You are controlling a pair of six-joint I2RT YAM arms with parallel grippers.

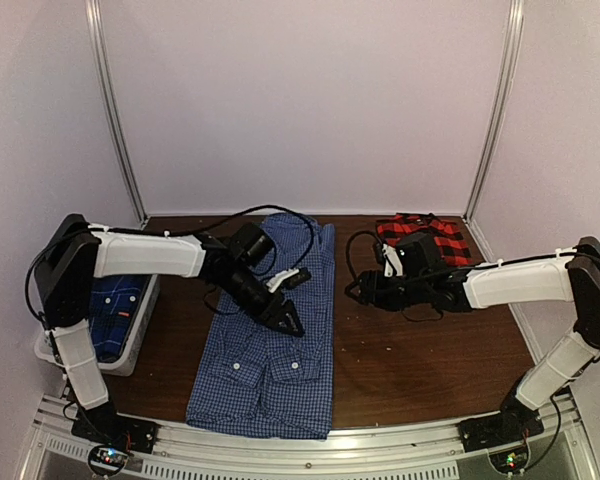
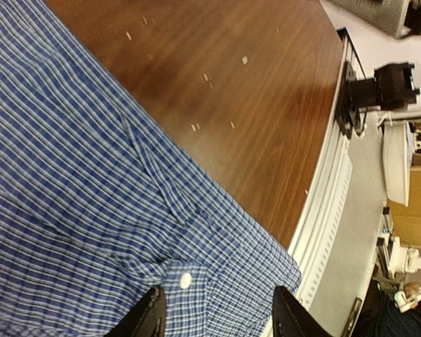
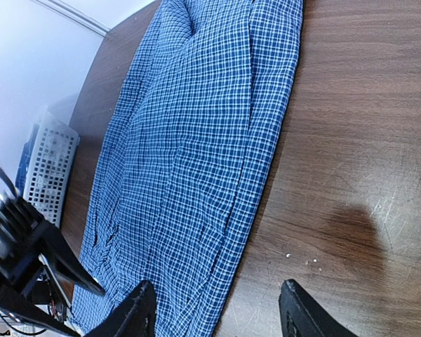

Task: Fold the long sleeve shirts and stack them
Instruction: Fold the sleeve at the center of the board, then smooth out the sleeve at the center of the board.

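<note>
Nearest me, gingham shirt lies flat. I see left gripper angled down over it, released; right gripper hovers above the table, also released. Three shirts counted: gingham, red shirt, dark blue shirt in basket.

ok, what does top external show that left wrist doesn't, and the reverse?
Only top external: the red-and-black plaid shirt at the far right, the white basket at the left holding a darker blue plaid shirt, and the right gripper.
Only left wrist: a close look at one white button and the pocket seam, plus clutter beyond the table's edge.
Both: the blue gingham shirt on the wooden table, with the left gripper open over it.
</note>
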